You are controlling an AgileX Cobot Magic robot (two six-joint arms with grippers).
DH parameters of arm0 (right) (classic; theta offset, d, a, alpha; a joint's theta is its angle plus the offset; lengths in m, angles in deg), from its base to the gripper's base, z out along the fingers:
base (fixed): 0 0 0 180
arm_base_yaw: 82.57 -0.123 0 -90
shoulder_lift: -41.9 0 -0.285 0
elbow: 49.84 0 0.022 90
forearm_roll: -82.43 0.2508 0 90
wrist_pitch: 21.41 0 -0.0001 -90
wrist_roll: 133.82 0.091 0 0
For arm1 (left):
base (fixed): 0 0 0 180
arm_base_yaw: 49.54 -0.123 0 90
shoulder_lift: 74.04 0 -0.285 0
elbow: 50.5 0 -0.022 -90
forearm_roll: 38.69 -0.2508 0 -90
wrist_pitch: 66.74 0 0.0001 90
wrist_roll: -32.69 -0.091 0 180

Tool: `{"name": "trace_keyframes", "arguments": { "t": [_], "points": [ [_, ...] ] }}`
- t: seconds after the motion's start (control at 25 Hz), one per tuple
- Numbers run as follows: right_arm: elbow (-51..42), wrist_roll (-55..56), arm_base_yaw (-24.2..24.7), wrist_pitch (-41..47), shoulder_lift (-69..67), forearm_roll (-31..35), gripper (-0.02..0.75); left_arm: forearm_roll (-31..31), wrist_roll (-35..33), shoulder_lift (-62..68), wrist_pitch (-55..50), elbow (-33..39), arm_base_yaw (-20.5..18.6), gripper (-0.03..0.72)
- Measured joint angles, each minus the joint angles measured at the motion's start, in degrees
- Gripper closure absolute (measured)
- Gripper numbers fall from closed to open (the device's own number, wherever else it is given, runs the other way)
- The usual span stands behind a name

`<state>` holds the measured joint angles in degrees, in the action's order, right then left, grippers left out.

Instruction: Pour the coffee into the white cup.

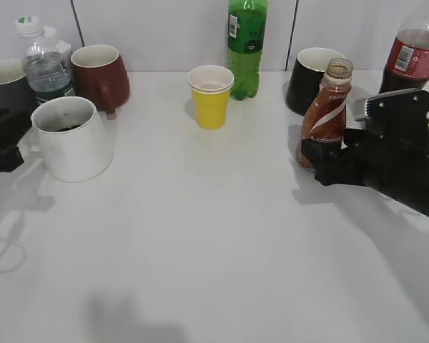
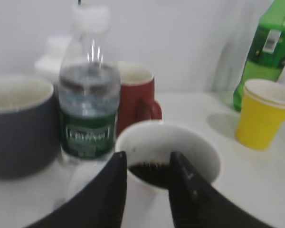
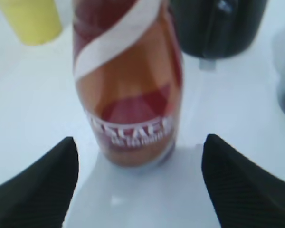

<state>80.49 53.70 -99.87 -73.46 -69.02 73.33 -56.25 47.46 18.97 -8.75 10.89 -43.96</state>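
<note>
The white cup stands at the left of the table with dark liquid in it; it also shows in the left wrist view. My left gripper is at the cup's left side, its jaws part open and holding nothing. The brown coffee bottle, cap off, stands upright on the table at the right. My right gripper is open with a finger on either side of the bottle's base. In the right wrist view the bottle stands just ahead of the spread fingertips, not touching them.
A yellow paper cup and a green bottle stand at back centre. A black mug and a cola bottle are behind the coffee bottle. A red mug, a water bottle and a grey mug stand behind the white cup.
</note>
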Motion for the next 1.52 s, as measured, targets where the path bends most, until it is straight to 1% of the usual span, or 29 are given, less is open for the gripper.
{"name": "trace_keyframes", "arguments": {
  "t": [0.12,0.24,0.48,0.56,0.64,0.72,0.8,0.96,1.08,1.2,1.28,1.4,1.52],
  "points": [
    [-1.0,-0.1,0.0,4.1,2.7,0.3,0.104,-1.7,3.3,-0.2,-4.8,-0.5,0.0,0.448],
    [-1.1,-0.1,0.0,10.6,5.8,0.3,0.107,-3.3,6.7,-0.9,-12.2,-2.5,0.0,0.448],
    [-1.1,4.5,0.0,24.2,13.9,0.5,0.130,-6.0,15.0,-5.8,-29.9,-6.1,0.1,0.448],
    [-1.1,6.1,0.0,29.1,16.8,0.5,0.139,-6.2,16.5,-8.4,-36.9,-7.0,0.9,0.448],
    [-1.1,7.0,0.0,33.5,19.8,0.5,0.140,-5.9,17.1,-11.6,-44.5,-8.3,2.8,0.448],
    [-0.7,8.0,0.0,38.0,23.2,0.5,0.141,-4.1,17.2,-14.5,-52.7,-9.8,5.3,0.448],
    [0.7,8.6,0.0,44.2,26.0,0.5,0.141,-0.6,17.4,-17.6,-61.3,-12.0,8.1,0.448],
    [5.3,9.1,0.0,56.9,30.7,1.1,0.142,3.9,17.4,-23.1,-77.0,-17.1,12.5,0.448],
    [8.6,9.1,0.0,66.8,34.3,3.2,0.143,5.4,16.7,-27.2,-87.2,-21.1,15.4,0.446],
    [10.0,6.8,0.0,73.2,38.9,6.1,0.143,6.7,13.8,-31.3,-94.6,-24.4,17.7,0.430],
    [10.2,3.2,0.0,77.1,42.9,9.1,0.143,8.4,11.0,-34.0,-99.1,-26.1,18.6,0.388],
    [10.3,-1.1,0.0,83.8,49.9,12.9,0.143,10.3,7.3,-40.0,-105.5,-26.9,18.7,0.326],
    [10.4,-3.9,0.0,90.5,58.9,15.0,0.144,10.9,3.6,-45.3,-112.0,-27.0,18.8,0.304]
  ]
}}
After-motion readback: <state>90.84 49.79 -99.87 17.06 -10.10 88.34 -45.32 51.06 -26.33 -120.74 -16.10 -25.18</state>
